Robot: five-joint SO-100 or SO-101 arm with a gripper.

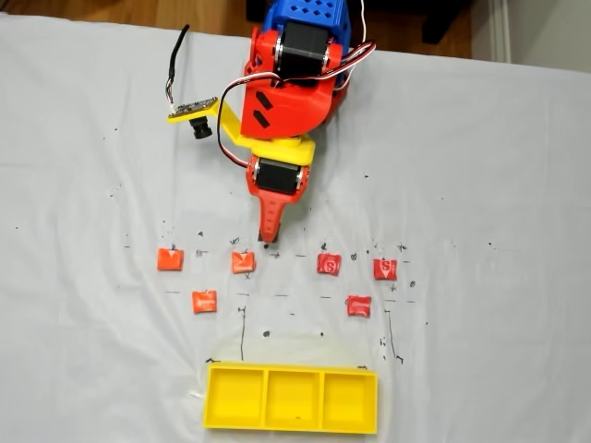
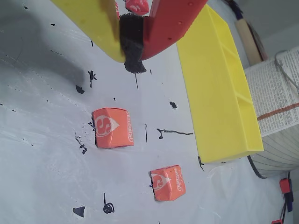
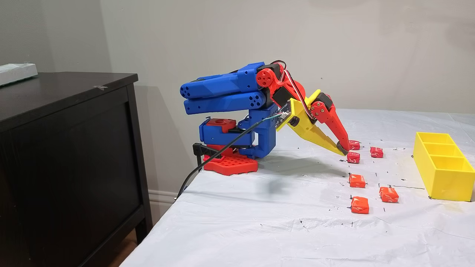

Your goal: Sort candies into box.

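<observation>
Candies look light, soft, slick-wrapped; pinch across flat sides; gripper pressed together, empty, tips near table.

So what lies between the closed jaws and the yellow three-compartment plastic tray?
In the top-down fixed view, a row of small orange-red wrapped candies, two more nearer the tray, plus pen-marked white sheet.

My gripper sits low, tips together, in the bare gap between two candies of the back row. Open cloth between the rows. Clear strip between front-row candies and the box. All three compartments unobstructed from above.
</observation>
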